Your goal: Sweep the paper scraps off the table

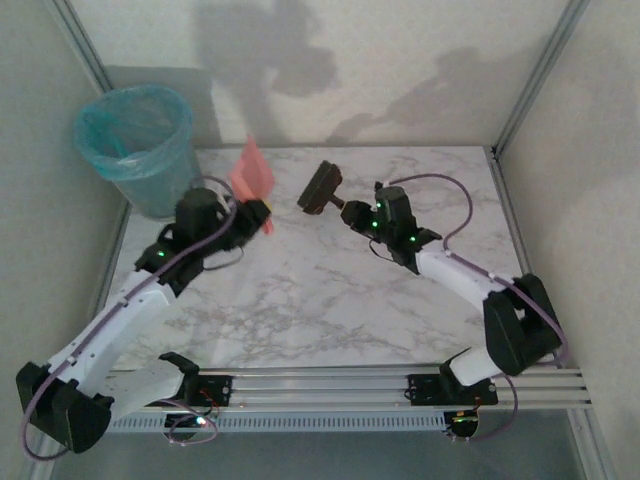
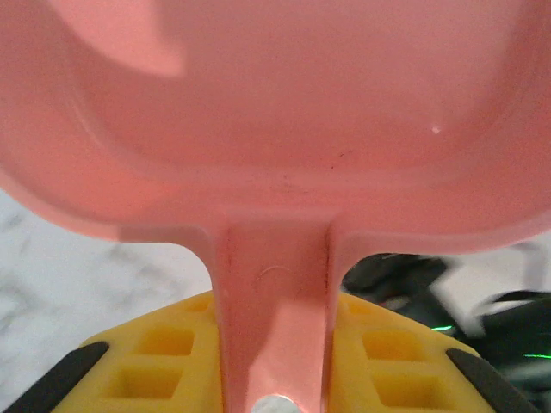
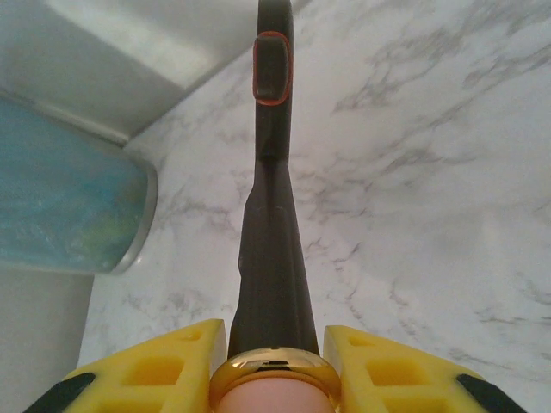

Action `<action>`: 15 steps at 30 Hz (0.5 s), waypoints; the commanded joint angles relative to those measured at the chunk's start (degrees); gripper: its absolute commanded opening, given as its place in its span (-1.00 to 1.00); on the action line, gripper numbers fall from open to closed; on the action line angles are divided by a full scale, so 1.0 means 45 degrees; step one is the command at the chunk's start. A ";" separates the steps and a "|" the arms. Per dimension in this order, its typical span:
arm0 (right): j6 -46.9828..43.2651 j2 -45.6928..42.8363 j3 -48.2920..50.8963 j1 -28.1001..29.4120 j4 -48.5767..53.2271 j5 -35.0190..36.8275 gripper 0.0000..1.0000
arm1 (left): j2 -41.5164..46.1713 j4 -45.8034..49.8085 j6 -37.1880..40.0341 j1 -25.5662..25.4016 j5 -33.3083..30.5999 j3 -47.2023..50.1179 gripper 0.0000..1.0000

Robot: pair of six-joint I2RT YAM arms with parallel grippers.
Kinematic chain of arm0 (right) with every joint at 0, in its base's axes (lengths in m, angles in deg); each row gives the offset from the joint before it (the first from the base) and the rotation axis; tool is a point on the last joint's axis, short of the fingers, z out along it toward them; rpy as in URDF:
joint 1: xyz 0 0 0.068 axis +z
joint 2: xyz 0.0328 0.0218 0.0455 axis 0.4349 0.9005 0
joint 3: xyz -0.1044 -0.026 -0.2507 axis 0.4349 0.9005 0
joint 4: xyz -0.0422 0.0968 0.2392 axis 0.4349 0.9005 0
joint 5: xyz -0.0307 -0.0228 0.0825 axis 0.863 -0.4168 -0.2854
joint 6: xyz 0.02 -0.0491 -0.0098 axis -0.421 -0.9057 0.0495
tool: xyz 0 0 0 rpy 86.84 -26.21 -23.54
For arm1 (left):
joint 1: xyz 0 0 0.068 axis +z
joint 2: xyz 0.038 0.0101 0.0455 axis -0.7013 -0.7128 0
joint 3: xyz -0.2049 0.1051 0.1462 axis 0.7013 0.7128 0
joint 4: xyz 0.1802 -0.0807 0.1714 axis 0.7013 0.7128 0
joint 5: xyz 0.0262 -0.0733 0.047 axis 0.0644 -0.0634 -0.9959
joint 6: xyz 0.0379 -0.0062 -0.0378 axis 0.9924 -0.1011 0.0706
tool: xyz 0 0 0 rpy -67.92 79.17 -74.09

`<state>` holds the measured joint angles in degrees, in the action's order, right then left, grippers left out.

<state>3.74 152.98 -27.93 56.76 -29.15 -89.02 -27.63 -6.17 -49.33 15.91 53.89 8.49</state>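
My left gripper (image 1: 256, 213) is shut on the handle of a pink dustpan (image 1: 250, 172), which stands raised and tipped up just right of the bin. In the left wrist view the dustpan (image 2: 284, 112) spreads wide above the gripper (image 2: 274, 353), its stem pinched between the yellow fingers (image 2: 164, 357). My right gripper (image 1: 356, 213) is shut on a dark brush (image 1: 322, 188), held above the white marble table (image 1: 330, 290) with its head toward the dustpan. In the right wrist view the brush (image 3: 274, 224) runs out from the gripper (image 3: 275, 366). The paper scraps are out of view.
A grey bin with a cyan liner (image 1: 137, 147) stands at the table's far left corner and appears again as the bin (image 3: 65, 202) in the right wrist view. Aluminium rails (image 1: 510, 215) edge the table. Walls close in behind and on both sides.
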 commanded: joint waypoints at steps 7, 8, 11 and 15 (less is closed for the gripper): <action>0.0213 -0.3562 0.2161 -0.0471 -0.0674 0.3703 -1.00 | -0.1124 0.2386 0.0833 -0.5247 -0.4309 0.0556 -1.00; 0.0394 -0.3932 0.2416 -0.0599 -0.0618 0.3931 -1.00 | -0.1443 0.2415 0.0845 -0.5785 -0.4412 0.0666 -1.00; 0.0882 -0.5082 0.2873 -0.0898 -0.0164 0.4483 -1.00 | -0.2596 0.2501 0.0941 -0.7215 -0.4825 0.0677 -1.00; 0.1601 -0.6743 0.2580 -0.1047 0.1883 0.5795 -1.00 | -0.3859 0.2166 0.1358 -0.8536 -0.4914 0.0509 -1.00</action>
<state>7.67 127.65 -14.88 52.48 -24.61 -70.35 -43.12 2.96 -45.39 -19.74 35.47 10.80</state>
